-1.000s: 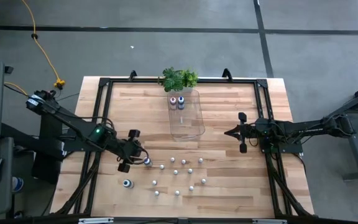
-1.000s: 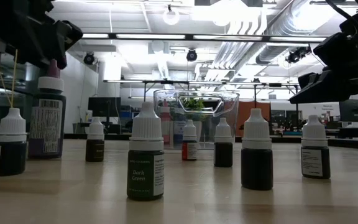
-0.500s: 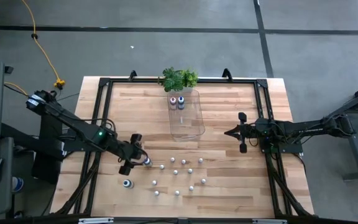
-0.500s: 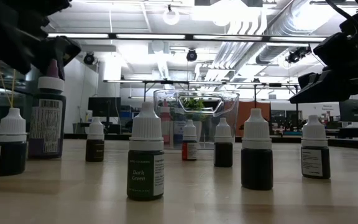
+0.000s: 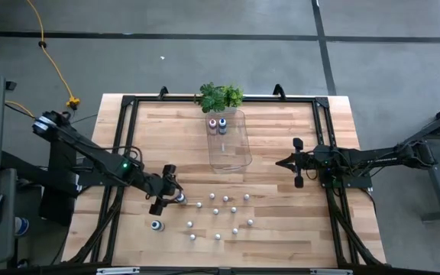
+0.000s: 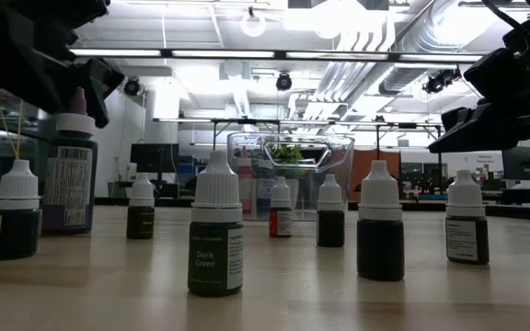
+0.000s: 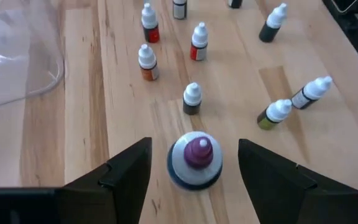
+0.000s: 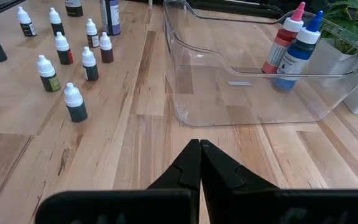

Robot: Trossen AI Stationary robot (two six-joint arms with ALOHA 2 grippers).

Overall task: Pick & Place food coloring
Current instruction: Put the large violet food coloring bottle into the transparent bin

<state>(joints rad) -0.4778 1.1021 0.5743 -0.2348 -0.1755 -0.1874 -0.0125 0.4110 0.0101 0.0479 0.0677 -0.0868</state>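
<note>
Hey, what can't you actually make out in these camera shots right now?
- High view: small bottles too tiny to tell colours.
- Low view: only the Dark Green label reads; the other labels are too small or turned away.
- Low view: tray contents masked by bottles in front.
- Left wrist view: purple-capped bottle seen from above, label hidden; left end effector open around it, contact unclear.

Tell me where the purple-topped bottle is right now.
In the high view, the purple-topped bottle stands on the table's left half, at the left edge of the small bottles, upright between the open fingers of the left pincer.
</note>
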